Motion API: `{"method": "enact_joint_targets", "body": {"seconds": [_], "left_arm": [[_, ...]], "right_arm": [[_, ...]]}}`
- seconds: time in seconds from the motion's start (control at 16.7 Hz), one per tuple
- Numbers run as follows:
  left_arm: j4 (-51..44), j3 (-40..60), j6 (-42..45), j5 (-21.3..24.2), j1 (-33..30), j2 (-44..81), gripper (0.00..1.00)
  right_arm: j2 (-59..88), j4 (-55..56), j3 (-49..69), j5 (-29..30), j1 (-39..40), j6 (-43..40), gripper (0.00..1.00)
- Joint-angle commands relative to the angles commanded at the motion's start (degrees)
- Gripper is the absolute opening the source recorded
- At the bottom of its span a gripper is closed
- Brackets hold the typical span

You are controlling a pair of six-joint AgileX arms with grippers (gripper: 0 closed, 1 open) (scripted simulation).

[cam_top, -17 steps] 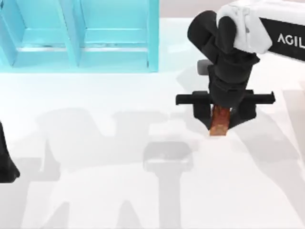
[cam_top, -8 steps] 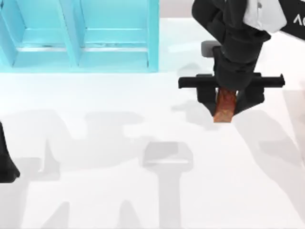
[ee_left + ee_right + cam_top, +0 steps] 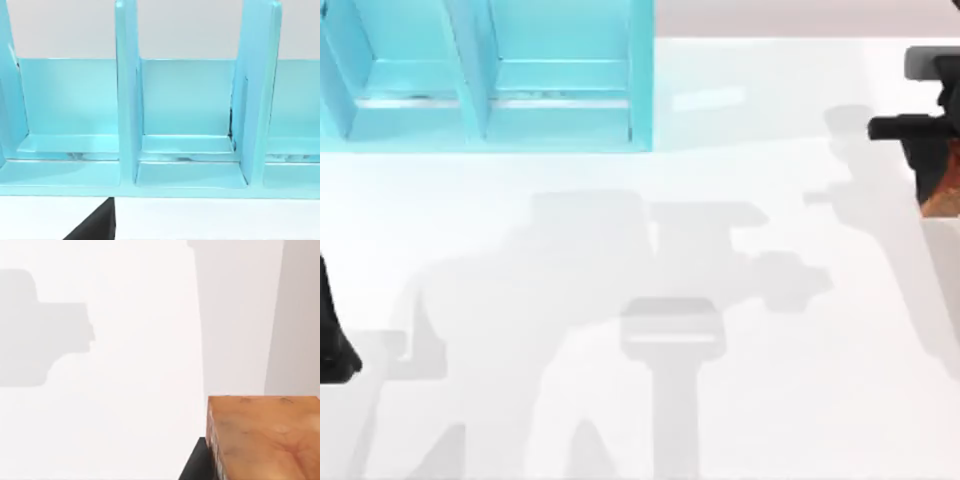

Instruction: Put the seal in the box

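The seal, a reddish-brown block, is held off the table at the top view's far right edge. My right gripper is shut on it, and its black cross bar reaches in from the edge. In the right wrist view the seal looms large beside a black finger, above white table. The box is a cyan open case with several compartments at the back left, far from the seal. The left wrist view looks straight into the box's compartments. My left arm is parked at the left edge.
The white table stretches bare between the box and the right gripper, crossed only by grey arm shadows. The box's upright dividers separate its compartments.
My right gripper has carried the seal up off the table's middle right and out to the far right edge of the top view. The left arm has stayed put.
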Motion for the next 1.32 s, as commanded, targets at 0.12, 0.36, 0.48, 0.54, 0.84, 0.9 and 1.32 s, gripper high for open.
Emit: {"method": "enact_joint_targets", "body": {"seconds": [0.12, 0.36, 0.48, 0.54, 0.84, 0.9, 1.32], "left_arm": [[0.0, 0.0, 0.0, 0.0, 0.0, 0.0, 1.0], [0.0, 0.0, 0.0, 0.0, 0.0, 0.0, 1.0], [0.0, 0.0, 0.0, 0.0, 0.0, 0.0, 1.0], [0.0, 0.0, 0.0, 0.0, 0.0, 0.0, 1.0], [0.0, 0.0, 0.0, 0.0, 0.0, 0.0, 1.0], [0.0, 0.0, 0.0, 0.0, 0.0, 0.0, 1.0], [0.0, 0.0, 0.0, 0.0, 0.0, 0.0, 1.0]], "right_arm": [[-1.8, -0.9, -1.4, 0.1, -9.6, -9.7, 0.0], [-5.9, -2.0, -4.1, 0.1, -26.4, -26.5, 0.0], [-7.8, -2.2, -5.1, 0.0, -31.5, -31.6, 0.0], [-8.5, -2.2, -5.5, -0.1, -33.1, -33.3, 0.0], [-9.3, -2.1, -5.9, -0.1, -34.6, -34.7, 0.0], [-9.0, -2.0, -5.7, -0.1, -34.4, -34.6, 0.0], [-8.3, 9.3, -16.1, -0.1, -34.3, -34.5, 0.0]]}}
